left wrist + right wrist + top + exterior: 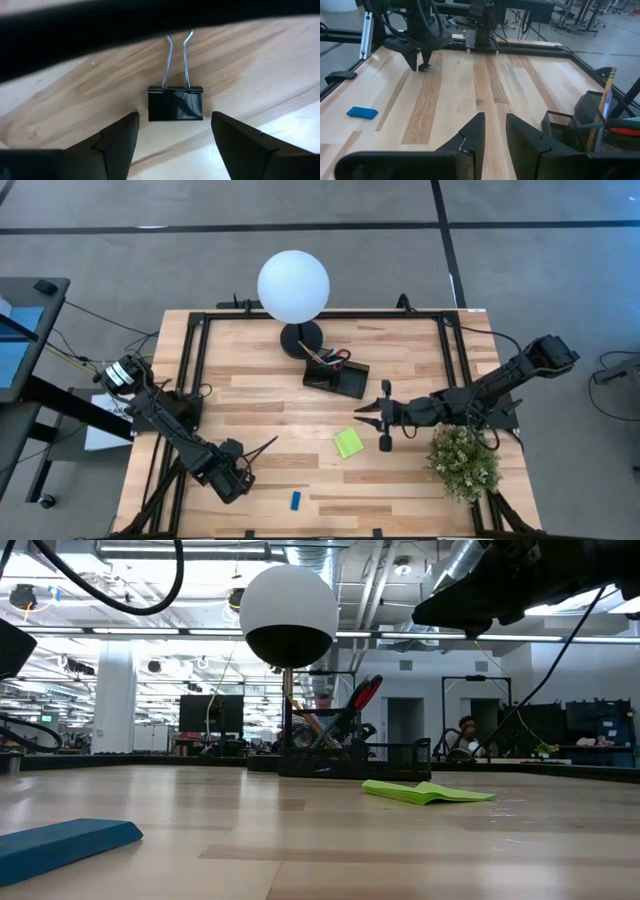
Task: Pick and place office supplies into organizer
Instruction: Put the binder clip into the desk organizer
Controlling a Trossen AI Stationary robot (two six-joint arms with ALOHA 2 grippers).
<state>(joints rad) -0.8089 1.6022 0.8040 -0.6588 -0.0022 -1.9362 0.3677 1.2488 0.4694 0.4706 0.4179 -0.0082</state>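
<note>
The small black mesh organizer sits toward the far middle of the light wooden table, just in front of the round black base of the white globe lamp. Red-handled scissors and pencils stand upright in its taller cup.

Nearer the front, a lime-green sticky-note pad lies flat, and a small blue eraser lies close to the front edge, well apart from the pad.

A black binder clip with silver wire handles rests on the wood at the front left. The left claw is low over it, fingers spread on either side and not touching it.

The right claw hangs above the table between pad and organizer, its fingers nearly together and holding nothing. A green potted plant stands at the right.
</note>
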